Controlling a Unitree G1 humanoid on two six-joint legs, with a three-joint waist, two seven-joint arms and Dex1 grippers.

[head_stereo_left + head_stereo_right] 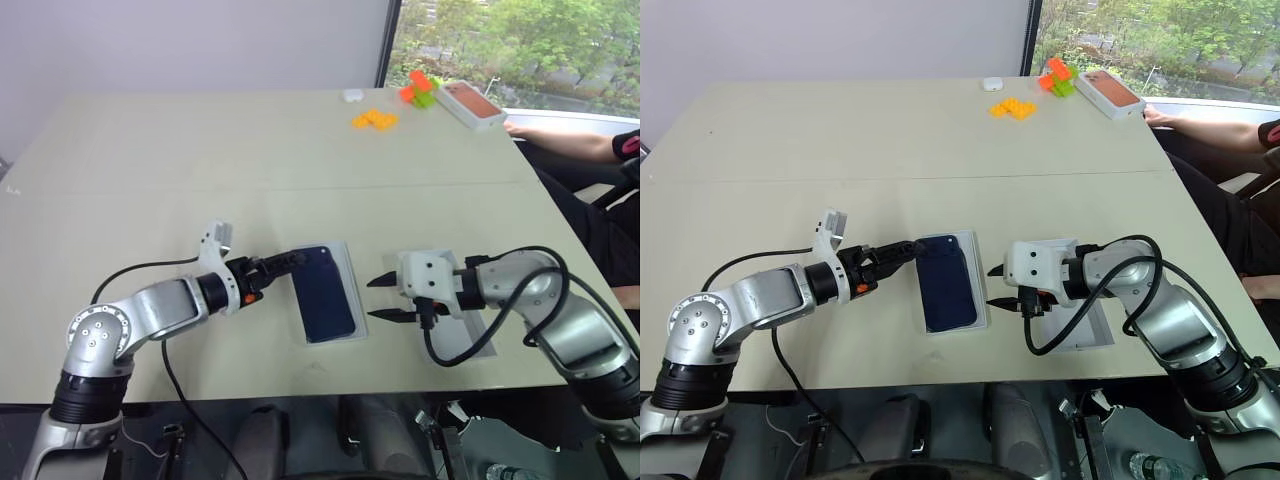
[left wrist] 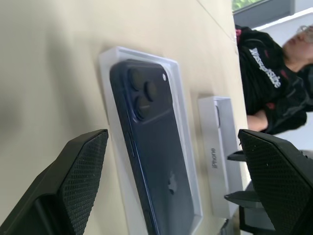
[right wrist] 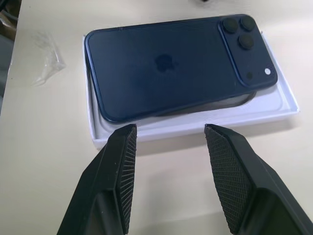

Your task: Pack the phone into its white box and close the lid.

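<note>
The left gripper point(image 1: 296, 258) stands wide and empty at the phone's point(image 1: 328, 293) camera end, and the right gripper point(image 1: 383, 297), at the phone's three o'clock, is part-spread and holds nothing. Dark navy, camera cluster up, the phone lies crooked in the white box point(image 3: 193, 122) near the table's point(image 1: 200, 150) front edge, one side seemingly riding on the wall. Rigid, glossy and likely slippery, it is best nudged or pinched across its long edges; the light cardboard would slide easily.
</note>
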